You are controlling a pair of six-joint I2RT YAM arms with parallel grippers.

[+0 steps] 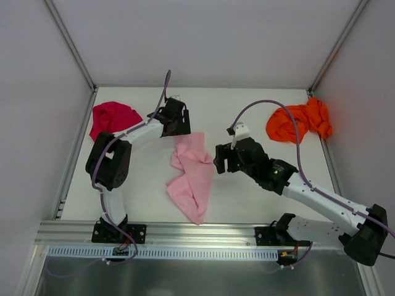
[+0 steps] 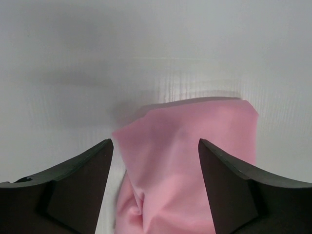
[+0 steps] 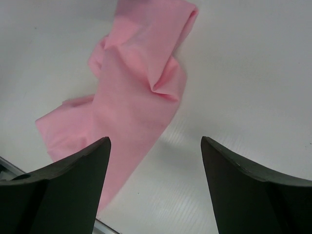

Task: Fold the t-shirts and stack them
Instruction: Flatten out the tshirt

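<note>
pink shirt (image 1: 192, 176) crumpled mid-table, left gripper (image 1: 180, 129) jaws wide over its far end, nothing gripped, right gripper (image 1: 218, 161) jaws wide just beside its right edge, magenta shirt (image 1: 113, 117) bunched far-left, orange shirt (image 1: 299, 122) bunched far-right

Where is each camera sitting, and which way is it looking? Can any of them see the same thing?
Top camera: above and behind the arms, looking down on the table; shows both arms, the pink t-shirt, magenta t-shirt, orange t-shirt.
Left wrist camera: on the left gripper, looking past its open fingers at the pink t-shirt.
Right wrist camera: on the right gripper, open fingers framing pink t-shirt and table.
Shared: all three see the pink t-shirt.
</note>
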